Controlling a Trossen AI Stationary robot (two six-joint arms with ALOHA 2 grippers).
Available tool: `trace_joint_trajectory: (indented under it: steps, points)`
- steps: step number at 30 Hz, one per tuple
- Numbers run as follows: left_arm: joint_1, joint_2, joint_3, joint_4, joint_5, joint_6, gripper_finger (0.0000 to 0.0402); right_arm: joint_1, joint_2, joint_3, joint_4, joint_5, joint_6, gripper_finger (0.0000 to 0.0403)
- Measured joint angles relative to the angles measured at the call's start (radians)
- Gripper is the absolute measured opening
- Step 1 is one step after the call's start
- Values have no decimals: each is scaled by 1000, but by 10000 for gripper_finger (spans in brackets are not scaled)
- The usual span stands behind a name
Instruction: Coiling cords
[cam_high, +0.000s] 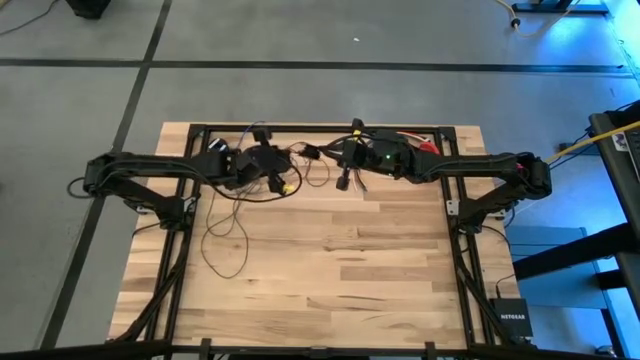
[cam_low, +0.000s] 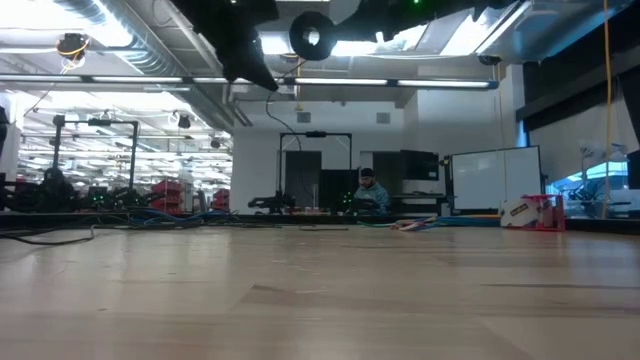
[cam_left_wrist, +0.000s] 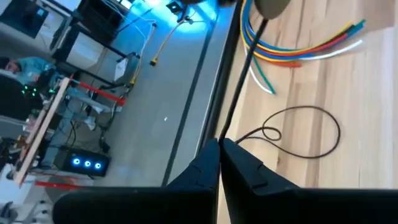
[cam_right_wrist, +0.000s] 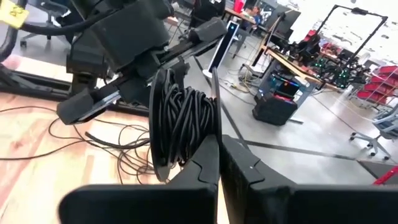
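Both arms meet above the far edge of the worktop (cam_high: 330, 270), coiling the cord (cam_high: 225, 235). The right gripper (cam_right_wrist: 219, 146) has its fingers closed on a thick wound bundle; the left gripper (cam_left_wrist: 221, 144) pinches a single strand. Slack loops trail on the wood at the left. A snag there could likely drag turns off the bundle.

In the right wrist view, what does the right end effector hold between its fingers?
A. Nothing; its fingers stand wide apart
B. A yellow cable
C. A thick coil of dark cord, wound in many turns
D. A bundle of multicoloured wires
C. The right end effector is shut on the coil of dark cord, whose many wound turns rise just above its fingertips; the multicoloured wires lie on the table.
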Motion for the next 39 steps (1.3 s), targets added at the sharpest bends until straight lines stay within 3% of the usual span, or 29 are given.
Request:
trace_joint_trajectory:
  steps: [7, 21, 39]
  points:
    - [24, -28, 0, -33, 55, -39, 1, 0, -3, 0, -13, 1, -20, 5]
    - [36, -184, 1, 79, 163, -160, 0, -3, 40, 0, 7, 8, -91, 5]
    - [38, -157, 1, 105, 194, -361, 0, -2, 272, 102, 147, 312, -180, 5]
